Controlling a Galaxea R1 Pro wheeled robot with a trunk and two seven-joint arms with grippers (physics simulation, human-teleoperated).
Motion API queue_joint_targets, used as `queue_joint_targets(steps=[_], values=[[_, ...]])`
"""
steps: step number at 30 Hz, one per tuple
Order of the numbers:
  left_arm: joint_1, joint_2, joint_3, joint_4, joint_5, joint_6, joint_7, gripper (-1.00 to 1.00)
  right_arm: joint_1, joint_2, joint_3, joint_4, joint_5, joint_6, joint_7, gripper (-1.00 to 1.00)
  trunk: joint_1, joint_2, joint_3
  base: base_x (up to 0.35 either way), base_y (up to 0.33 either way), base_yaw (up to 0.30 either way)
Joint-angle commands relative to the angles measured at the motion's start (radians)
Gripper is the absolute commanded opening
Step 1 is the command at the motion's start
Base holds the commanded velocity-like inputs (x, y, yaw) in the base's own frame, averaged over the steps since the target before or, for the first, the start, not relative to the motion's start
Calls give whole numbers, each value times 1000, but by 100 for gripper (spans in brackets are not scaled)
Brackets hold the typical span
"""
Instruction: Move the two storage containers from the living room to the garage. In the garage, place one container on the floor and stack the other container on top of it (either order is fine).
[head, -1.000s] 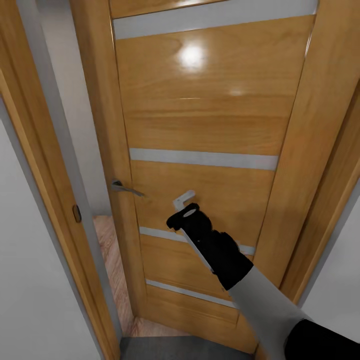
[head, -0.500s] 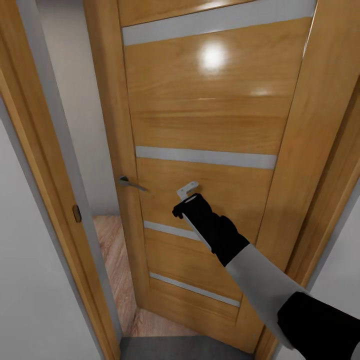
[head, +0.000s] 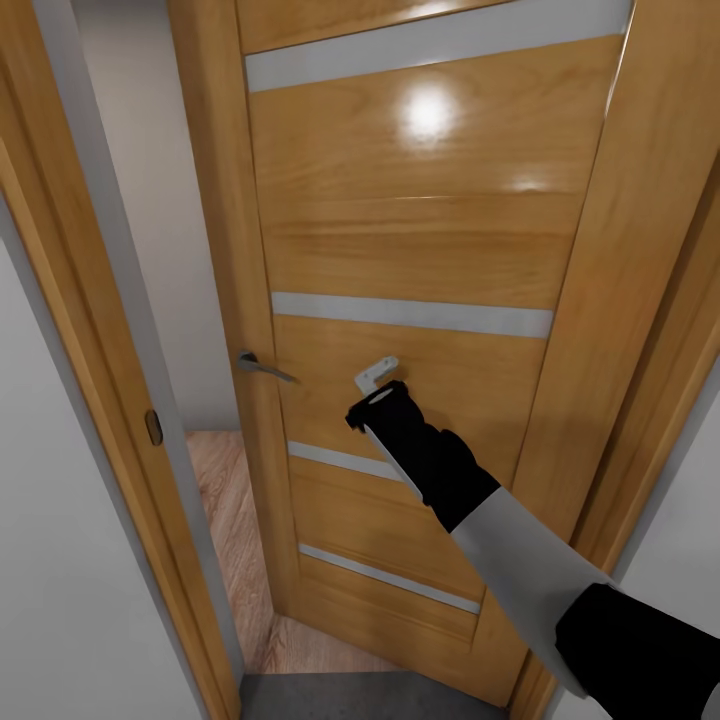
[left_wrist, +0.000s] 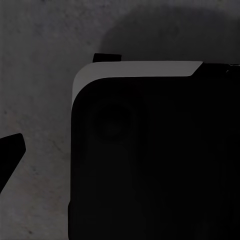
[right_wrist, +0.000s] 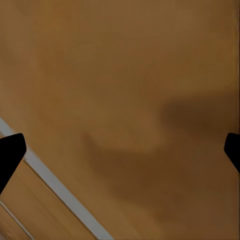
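While the right arm (head: 520, 570) reaches forward from the lower right of the head view, its grey forearm and black wrist lead up to the right claw (head: 378, 374), whose pale tip sits at or against the face of the wooden door (head: 420, 250), between the 2nd and 3rd of its 4 frosted glass strips (head: 410, 316). In the right wrist view, the claw's 2 black fingertips (right_wrist: 9, 152) stand at opposite edges of the picture with bare door wood between them, so the jaws are spread wide and grip nothing. The left wrist view looks down on the dark, speckled concrete floor (left_wrist: 40, 40), with a black, grey-edged part of the robot's body (left_wrist: 150, 150) close in front and 1 black fingertip (left_wrist: 10, 150) at the edge; I cannot tell whether the left claw is spread or pressed together. A strip of the same grey floor (head: 360, 695) lies at the foot of the door. The door stands ajar, its metal lever handle (head: 262, 367) just left of the claw. Beyond the gap, past the door frame (head: 120, 330), light wood plank flooring (head: 225, 520) and a plain pale wall (head: 170, 200) are visible.
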Motion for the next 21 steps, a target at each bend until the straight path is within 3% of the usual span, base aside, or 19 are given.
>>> queue_joint_targets(steps=[1, 16, 21], values=[[0, 0, 0, 0, 6, -2, -1, 100, -1, 0, 2, -3, 9, 4, -7, 100, 0, -1, -1, 0, 0, 0], [0, 0, 0, 0, 6, -2, -1, 100, -24, 0, 23, -5, -37, -33, 4, 100, 0, -1, -1, 0, 0, 0], [0, 0, 0, 0, 6, -2, -1, 100, -24, 0, 41, -2, -41, -38, 61, 100, 0, -1, -1, 0, 0, 0]])
